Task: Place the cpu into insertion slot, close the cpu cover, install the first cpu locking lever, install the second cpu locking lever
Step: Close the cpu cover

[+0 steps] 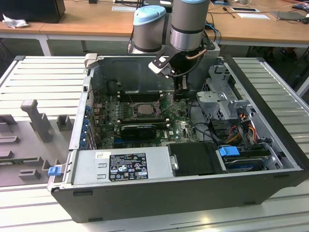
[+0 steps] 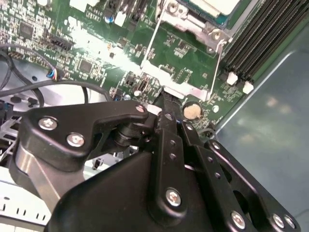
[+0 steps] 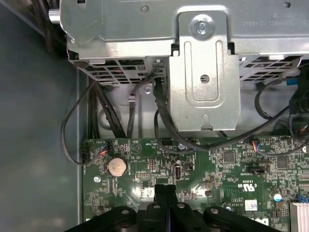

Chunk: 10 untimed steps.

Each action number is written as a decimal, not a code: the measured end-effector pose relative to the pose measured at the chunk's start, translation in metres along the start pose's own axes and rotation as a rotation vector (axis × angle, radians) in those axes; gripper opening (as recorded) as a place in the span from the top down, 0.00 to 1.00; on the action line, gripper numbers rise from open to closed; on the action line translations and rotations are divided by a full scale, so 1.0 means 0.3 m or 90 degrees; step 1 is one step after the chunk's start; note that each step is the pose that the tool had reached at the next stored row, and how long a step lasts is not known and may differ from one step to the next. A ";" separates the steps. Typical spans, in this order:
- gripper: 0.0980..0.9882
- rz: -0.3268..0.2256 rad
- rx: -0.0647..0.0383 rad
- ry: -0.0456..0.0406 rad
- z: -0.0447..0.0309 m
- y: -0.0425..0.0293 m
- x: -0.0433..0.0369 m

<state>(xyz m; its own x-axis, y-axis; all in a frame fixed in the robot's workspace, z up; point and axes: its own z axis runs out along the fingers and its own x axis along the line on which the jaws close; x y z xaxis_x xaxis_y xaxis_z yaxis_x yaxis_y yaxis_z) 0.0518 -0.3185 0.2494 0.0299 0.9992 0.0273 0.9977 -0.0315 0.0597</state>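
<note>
Cpu: your cpu (image 2: 215,5) lies seated in the slot (image 2: 186,21). It is flat and square with a pale beige-silver face. Judge step one done.
Slot: a dark square socket with a silvery stamped rim, set in the green board (image 3: 231,169).
Cover: your cover (image 2: 176,91) is a thin bright metal frame with a large central cut-out. It stands tilted up off the slot, free edge toward the tool, and is not yet closed.
Gripper: your gripper (image 2: 164,100) is matte black with screwed links. Its fingers are pressed together with nothing seen between them. The tip is at the cover's free edge; you cannot tell if it is touching or just beside.
Levers: you cannot tell them from the cover's thin sides. With the cover up, judge both lever steps left.
Coin cell: a round, dull silver coin cell (image 3: 116,166) sits on the board near the tip.
Cage: a cage (image 3: 205,72) of folded grey sheet metal, perforated, with black cables looping beneath.
</note>
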 end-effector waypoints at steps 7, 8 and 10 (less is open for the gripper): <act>0.99 0.000 0.000 0.0000 -0.001 -0.019 -0.001; 0.99 0.000 0.000 0.0000 -0.001 -0.021 -0.001; 0.99 0.000 0.000 0.0000 -0.001 -0.023 -0.001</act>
<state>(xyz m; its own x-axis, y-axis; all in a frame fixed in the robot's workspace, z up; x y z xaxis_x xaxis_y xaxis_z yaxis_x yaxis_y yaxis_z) 0.0449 -0.3185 0.2494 0.0299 0.9992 0.0273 0.9977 -0.0315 0.0597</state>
